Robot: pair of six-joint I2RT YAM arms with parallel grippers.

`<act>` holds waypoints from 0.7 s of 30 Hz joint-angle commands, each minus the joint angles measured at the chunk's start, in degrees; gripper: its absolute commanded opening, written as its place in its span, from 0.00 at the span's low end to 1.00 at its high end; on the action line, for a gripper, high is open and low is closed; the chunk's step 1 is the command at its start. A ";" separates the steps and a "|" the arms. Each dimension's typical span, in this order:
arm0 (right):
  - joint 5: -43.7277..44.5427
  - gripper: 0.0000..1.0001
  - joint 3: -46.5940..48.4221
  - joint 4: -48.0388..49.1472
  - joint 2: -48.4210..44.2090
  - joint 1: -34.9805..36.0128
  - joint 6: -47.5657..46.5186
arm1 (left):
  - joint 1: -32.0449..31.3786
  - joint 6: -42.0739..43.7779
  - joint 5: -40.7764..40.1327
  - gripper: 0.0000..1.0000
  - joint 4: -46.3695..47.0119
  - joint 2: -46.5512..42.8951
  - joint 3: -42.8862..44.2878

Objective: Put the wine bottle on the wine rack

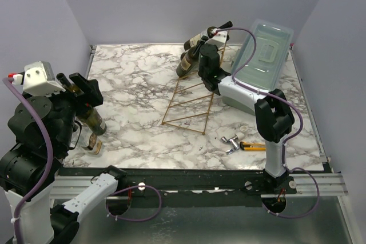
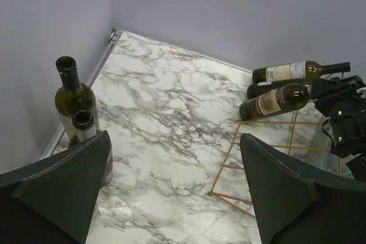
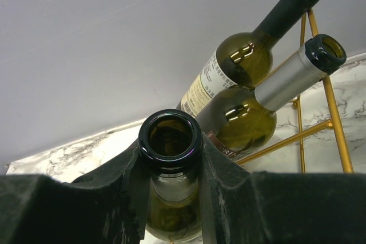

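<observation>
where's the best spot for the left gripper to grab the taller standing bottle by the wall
Probably the neck of the taller bottle, coming from the open table side. It stands upright, its slim neck rises above the silver-necked bottle beside it, and the wall crowds its other side. The left gripper is open.

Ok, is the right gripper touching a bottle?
Touching. The right wrist view shows the right gripper shut on the bottle at its neck, fingers pressed against both sides.
</observation>
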 commanded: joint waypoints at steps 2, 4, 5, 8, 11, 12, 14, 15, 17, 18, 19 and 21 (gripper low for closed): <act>2.27 0.10 1.38 3.92 -0.16 -0.17 3.14 | -0.29 -0.55 1.25 0.97 0.27 -0.37 -0.10; 2.27 0.14 1.47 3.43 0.02 -0.19 3.38 | -0.29 -0.69 1.30 0.97 0.19 -0.53 -0.10; 2.25 0.17 1.53 3.18 0.02 -0.13 3.50 | -0.29 -0.73 1.25 0.97 0.12 -0.63 -0.12; 1.80 0.26 1.39 2.50 -0.19 -0.19 3.89 | -0.30 -0.82 1.27 0.97 0.01 -0.75 -0.12; 0.69 0.36 0.62 2.54 -0.92 -0.23 3.46 | -0.30 -0.91 1.34 0.97 -0.08 -0.92 -0.03; 0.38 0.38 0.30 2.66 -1.15 -0.17 3.45 | -0.31 -0.93 1.34 0.97 -0.15 -0.99 -0.03; -0.13 0.42 -0.02 2.69 -1.51 -0.22 3.17 | -0.29 -0.97 1.39 0.97 -0.21 -1.08 0.03; -0.21 0.43 -0.08 2.43 -1.60 -0.19 3.11 | -0.29 -0.99 1.42 0.97 -0.25 -1.17 0.05; -0.32 0.44 -0.12 1.90 -1.73 -0.17 3.17 | -0.29 -1.12 1.51 0.97 -0.24 -1.23 0.05; -0.32 0.46 -0.13 1.60 -1.82 -0.22 3.19 | -0.31 -1.17 1.59 0.97 -0.36 -1.21 0.10; -0.37 0.49 -0.13 1.34 -1.93 -0.19 3.17 | -0.29 -1.24 1.67 0.97 -0.41 -1.29 0.15; -0.30 0.50 -0.11 0.85 -2.24 -0.19 3.17 | -0.29 -1.39 1.69 0.97 -0.58 -1.46 0.32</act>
